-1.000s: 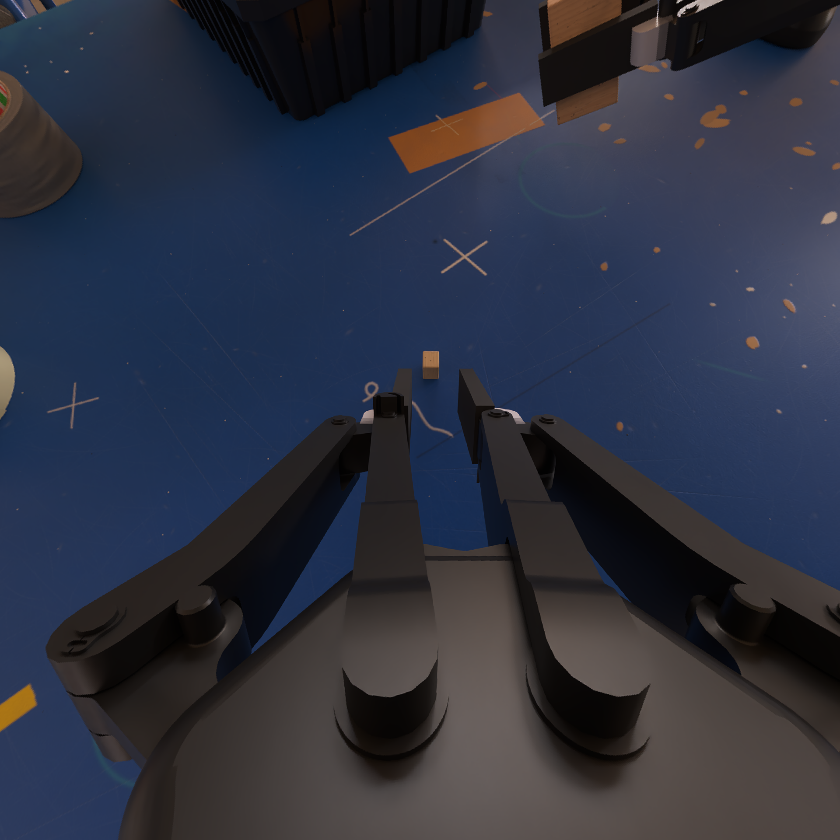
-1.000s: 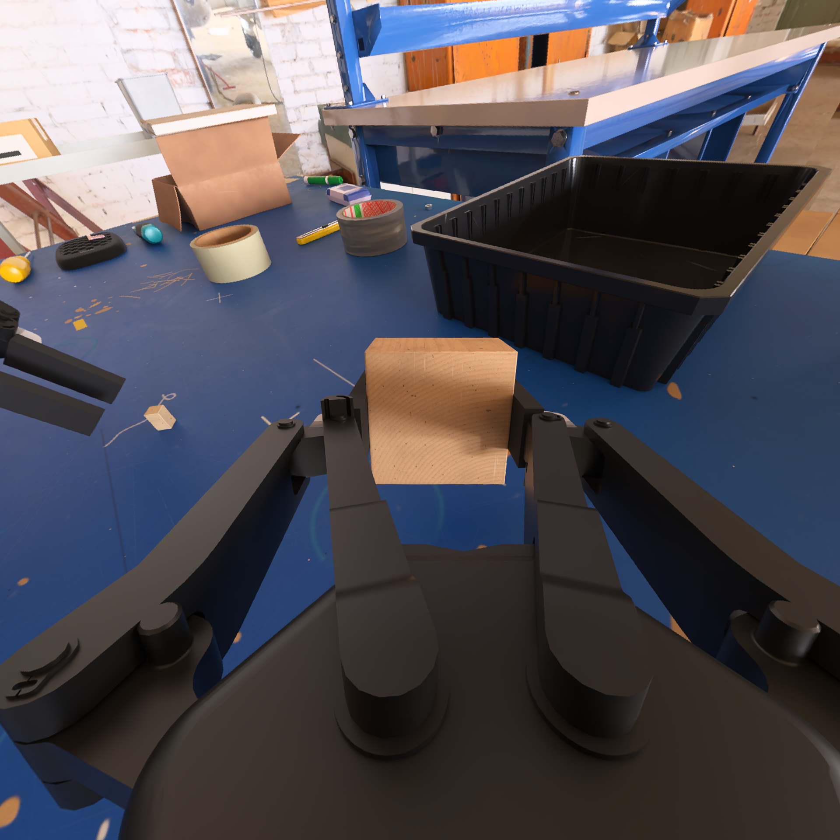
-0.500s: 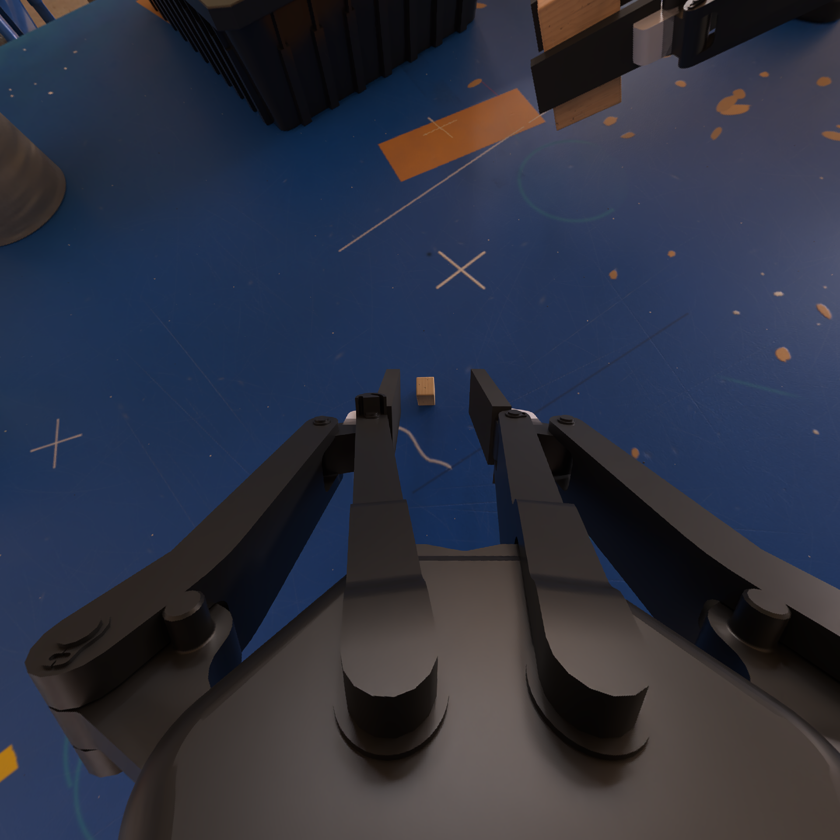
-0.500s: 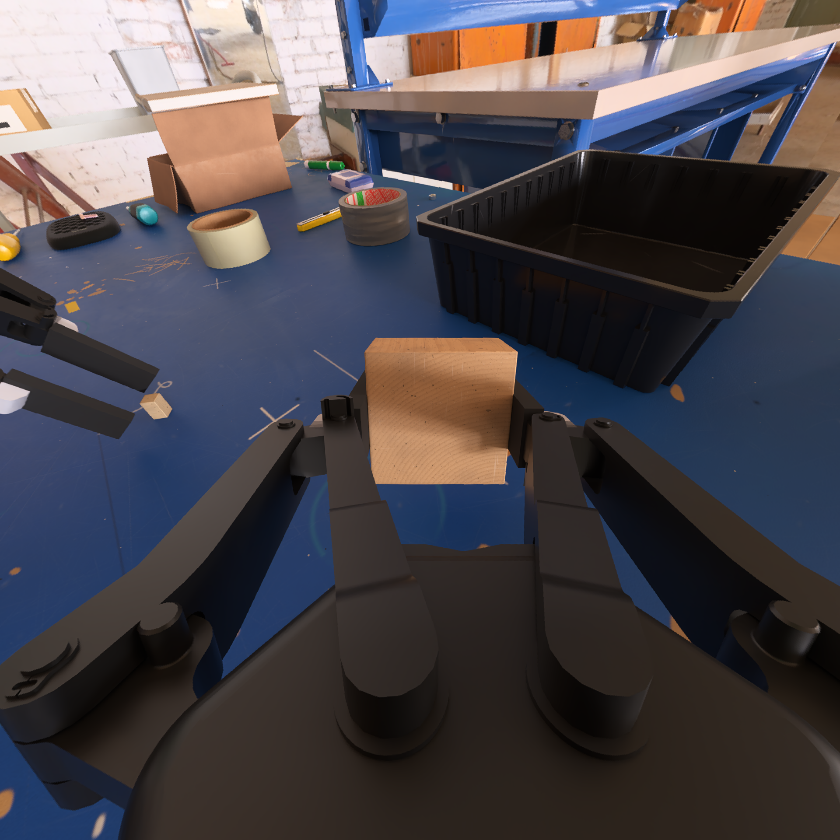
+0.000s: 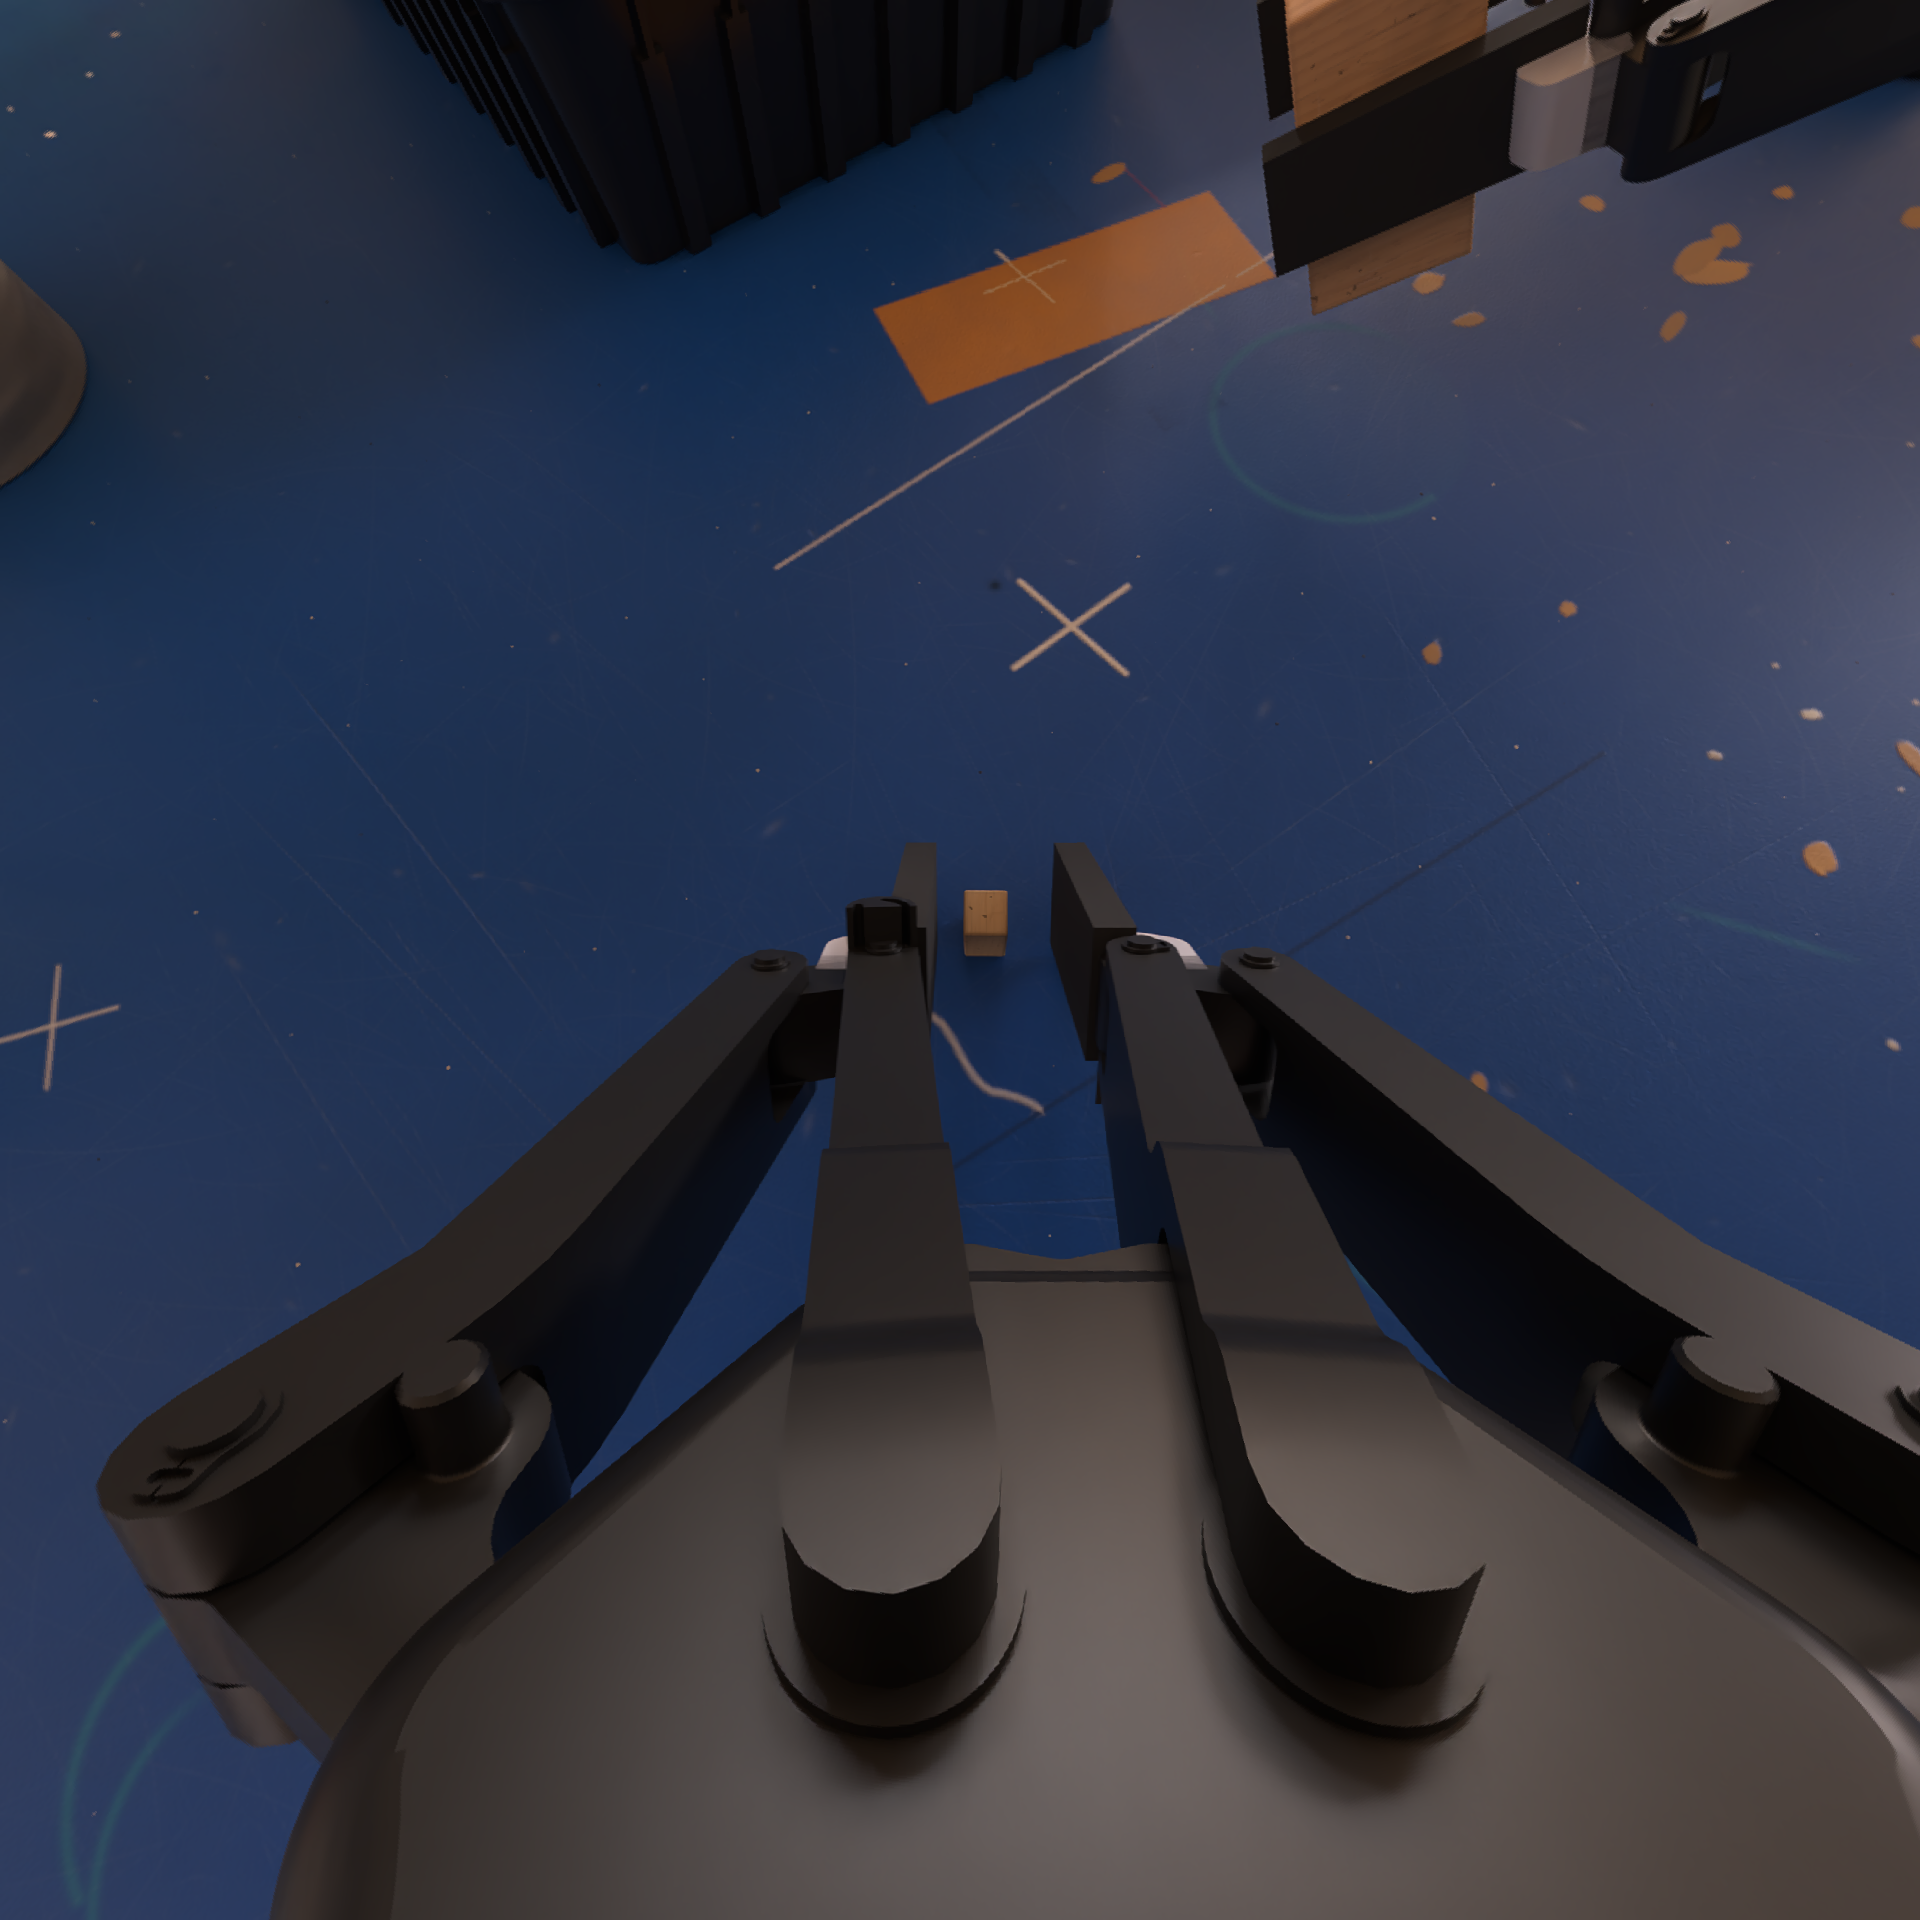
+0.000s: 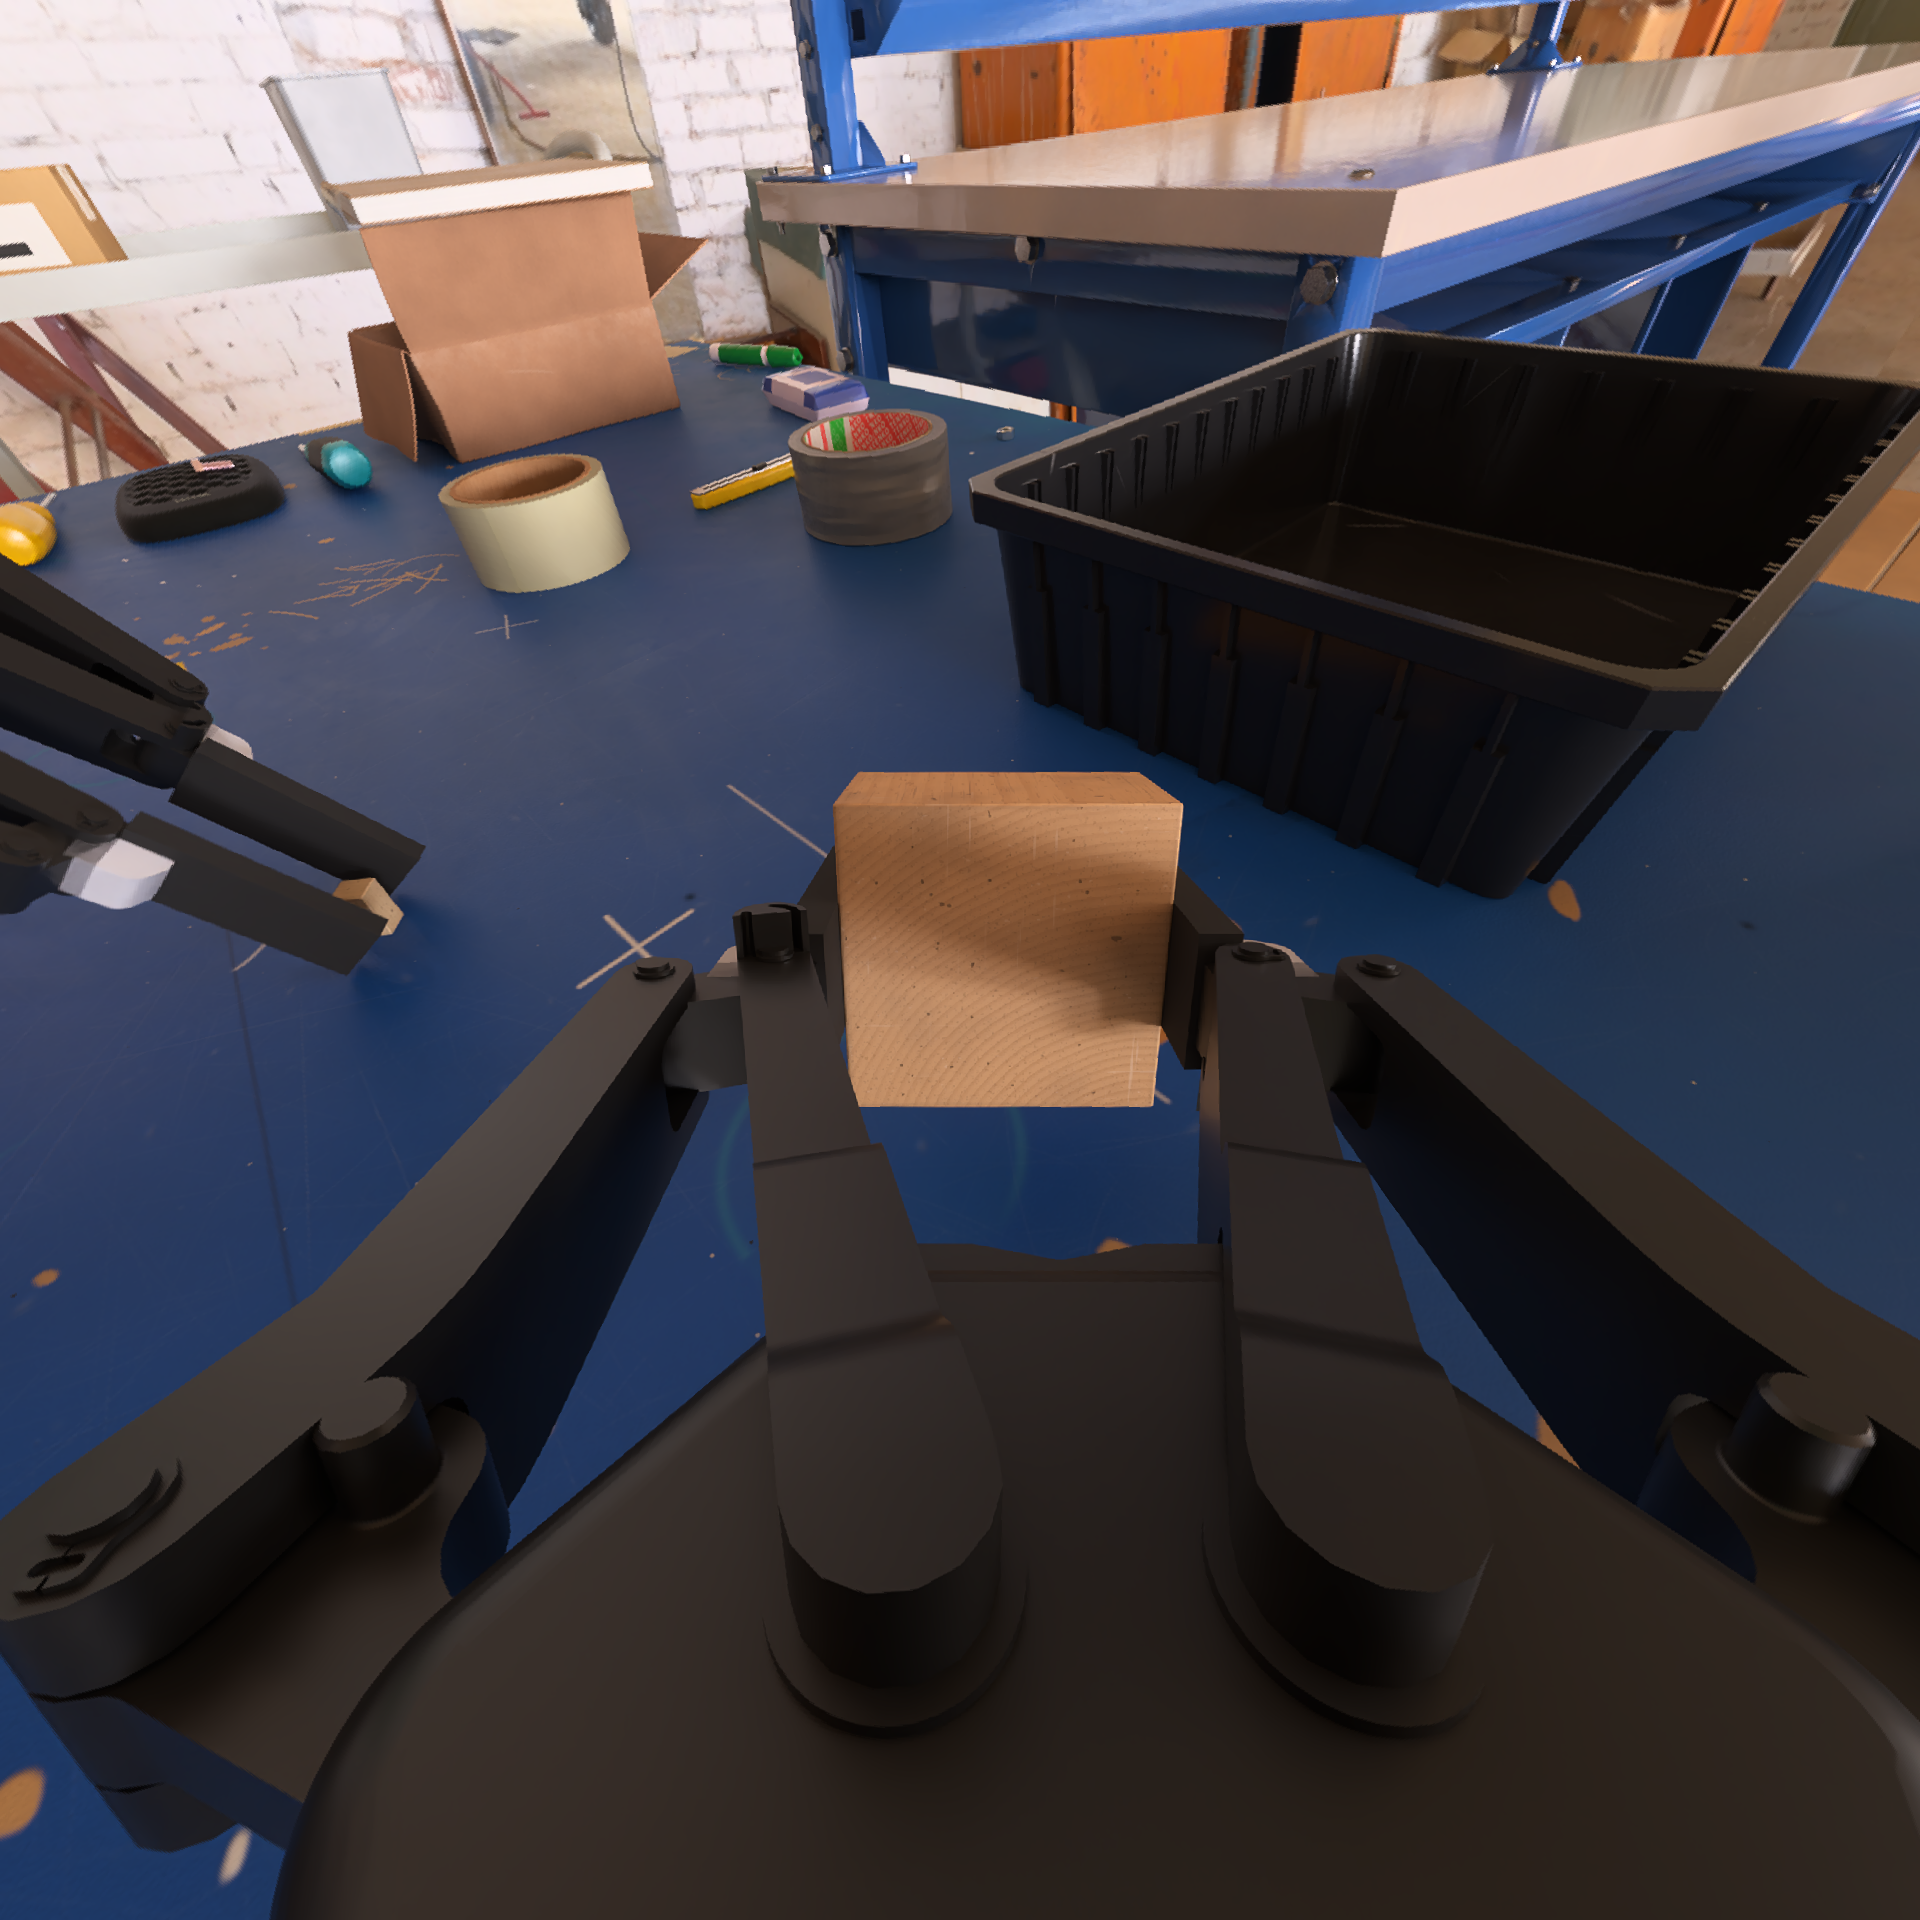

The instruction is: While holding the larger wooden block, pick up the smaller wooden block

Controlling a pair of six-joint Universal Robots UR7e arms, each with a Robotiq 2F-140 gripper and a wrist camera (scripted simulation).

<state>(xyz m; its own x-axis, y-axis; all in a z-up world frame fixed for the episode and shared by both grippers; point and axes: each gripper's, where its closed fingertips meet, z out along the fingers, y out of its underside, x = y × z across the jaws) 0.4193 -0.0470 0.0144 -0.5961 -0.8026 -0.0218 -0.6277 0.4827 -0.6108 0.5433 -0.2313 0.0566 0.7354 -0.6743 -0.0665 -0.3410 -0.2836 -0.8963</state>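
The smaller wooden block point(image 5: 984, 921) is a tiny cube on the blue table. It sits between the fingertips of my left gripper point(image 5: 992, 904), which is open with gaps on both sides of the block. In the right wrist view the same small block point(image 6: 372, 902) shows between the left gripper's fingers point(image 6: 301, 821) at the left. My right gripper point(image 6: 1003, 935) is shut on the larger wooden block point(image 6: 1003, 940) and holds it above the table. That held block also shows at the top right of the left wrist view point(image 5: 1371, 73).
A black plastic bin point(image 6: 1340, 613) stands at the right, its corner also in the left wrist view point(image 5: 727, 114). Two tape rolls point(image 6: 535, 520) point(image 6: 871, 473), a cardboard box point(image 6: 509, 312), a yellow cutter point(image 6: 740, 481) and small tools lie at the back. A blue workbench point(image 6: 1351, 197) stands behind.
My left gripper has moved forward and down, so the small block now lies between its fingertips instead of ahead of them. The right gripper still holds the large block.
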